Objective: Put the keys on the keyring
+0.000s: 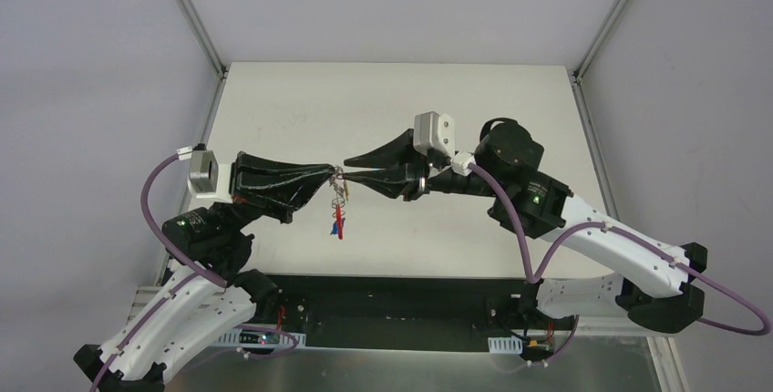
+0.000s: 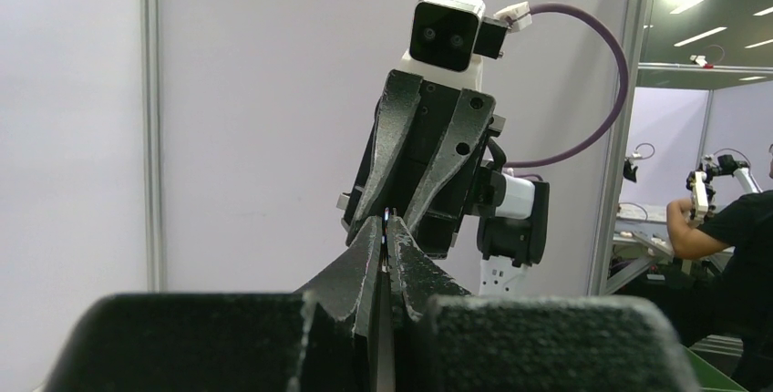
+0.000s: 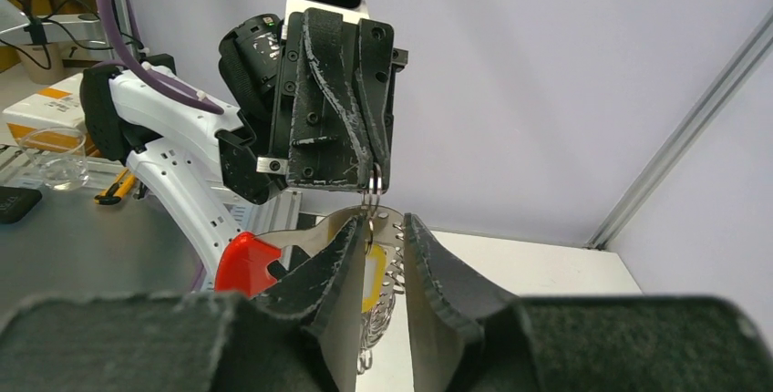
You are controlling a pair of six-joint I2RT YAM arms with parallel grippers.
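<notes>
- Over on the left, the black two-fingered left hand is pressed tight together. It pinches the keyring, a thin silver metal ring and chain, by the ring itself, held up over the pale flat bench.
- Just below that pinch, the keyring's red curved strap and small blue tag dangle free.
- Dead centre now: the key, small silver metal with a yellow oval loop head. It hangs just under the ring, between the fingers of the other hand; the right wrist view shows it best.
- On the right, the black right hand is nose to nose with the left. Its fingers stand a little apart on either side of the key, but I cannot tell whether the pads truly bite on it.
- The step in hand, as I read it, is a handover: ring presented, right hand closing in to take it. Whether the key's hole has caught the wire is too small to tell.
- The next move calls for a sure grip on the keyring. The right hand then has to close on it, and the left hand to open and let it go.
- The count: one key, one keyring, one red strap, one blue tag, two hands.
</notes>
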